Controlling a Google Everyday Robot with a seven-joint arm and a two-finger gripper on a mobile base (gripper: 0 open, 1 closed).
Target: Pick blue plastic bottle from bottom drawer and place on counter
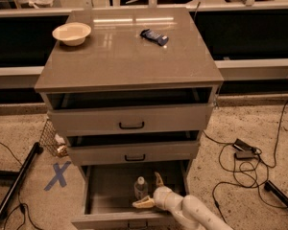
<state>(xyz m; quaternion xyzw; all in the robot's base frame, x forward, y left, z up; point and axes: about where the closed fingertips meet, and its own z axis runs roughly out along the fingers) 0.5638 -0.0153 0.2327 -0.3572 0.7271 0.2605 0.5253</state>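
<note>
The robot's white rounded arm (198,214) is reaching from the lower right into the wide grey bottom drawer (108,191), its two-finger gripper (146,189) hovering inside with tan fingers (143,204) spread apart.

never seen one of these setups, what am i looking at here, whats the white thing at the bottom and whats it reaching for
This is one camera picture, looking down at the front of a grey cabinet of three drawers. The white thing at the bottom is a robot's arm. Its tip is the tool, two pale fingers that pinch things. The tool is inside the pulled-out bottom drawer, with its fingers spread open to either side of a small blue plastic bottle standing upright there. It has not closed on the bottle, so nothing is held. On the counter, the cabinet's glossy top, sit a pale bowl at the back left and a flat dark-blue packet toward the back right. Beside the cabinet are a blue tape X and some cables.
</note>
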